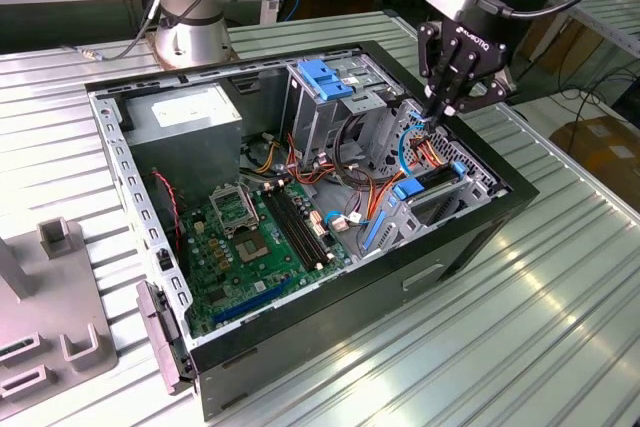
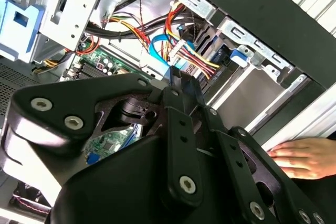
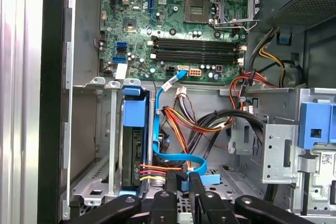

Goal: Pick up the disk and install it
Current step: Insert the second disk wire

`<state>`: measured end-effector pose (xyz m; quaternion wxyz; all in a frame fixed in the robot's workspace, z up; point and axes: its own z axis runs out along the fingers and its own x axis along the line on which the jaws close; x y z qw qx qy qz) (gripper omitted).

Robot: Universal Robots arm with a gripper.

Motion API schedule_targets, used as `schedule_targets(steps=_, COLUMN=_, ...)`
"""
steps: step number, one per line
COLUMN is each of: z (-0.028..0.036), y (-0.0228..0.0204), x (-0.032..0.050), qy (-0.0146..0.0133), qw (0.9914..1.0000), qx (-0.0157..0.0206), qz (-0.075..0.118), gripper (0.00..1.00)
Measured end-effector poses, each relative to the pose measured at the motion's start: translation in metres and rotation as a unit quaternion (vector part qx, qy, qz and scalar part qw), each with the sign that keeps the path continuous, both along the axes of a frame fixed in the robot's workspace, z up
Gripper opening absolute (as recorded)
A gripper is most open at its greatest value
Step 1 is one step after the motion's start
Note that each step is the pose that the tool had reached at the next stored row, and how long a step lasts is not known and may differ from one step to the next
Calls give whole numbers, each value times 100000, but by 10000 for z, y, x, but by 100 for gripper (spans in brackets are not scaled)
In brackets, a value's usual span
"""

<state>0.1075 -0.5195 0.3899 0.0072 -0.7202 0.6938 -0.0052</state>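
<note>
The disk [image 1: 436, 180] sits edge-up in a metal bay at the corner of the open computer case on the exterior view's right, with blue rails at both ends. In the first wrist view the disk [image 3: 134, 150] stands in its slot under a blue tab, and coloured wires run to its end. My gripper [image 1: 436, 113] hangs just above the cable bundle beside that bay. Its fingers are nearly closed, with a small gap between them, and the tips [image 3: 184, 179] rest against a flat blue data cable [image 3: 157, 124]. In the second wrist view the gripper [image 2: 176, 77] points into the same wires.
The black computer case [image 1: 470, 237] lies open on a ribbed metal table. Inside it are a green motherboard [image 1: 255, 237], a grey power supply [image 1: 185, 112] and a drive cage with a blue top [image 1: 325, 77]. A person's hand [image 2: 304, 156] rests at the case's outer edge. A grey fixture [image 1: 45, 317] stands at the exterior view's left.
</note>
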Motion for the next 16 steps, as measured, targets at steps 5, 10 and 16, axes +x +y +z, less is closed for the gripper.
schedule_targets(steps=5, z=-47, y=62, x=-8, qy=2, qw=100000, qx=6, qz=0, gripper=24)
schedule_targets(steps=10, z=-67, y=63, x=-8, qy=0, qw=100000, qx=-276, qz=-1, gripper=16)
schedule_targets(steps=16, z=-91, y=63, x=-8, qy=-6, qw=99996, qx=-917, qz=-2, gripper=10)
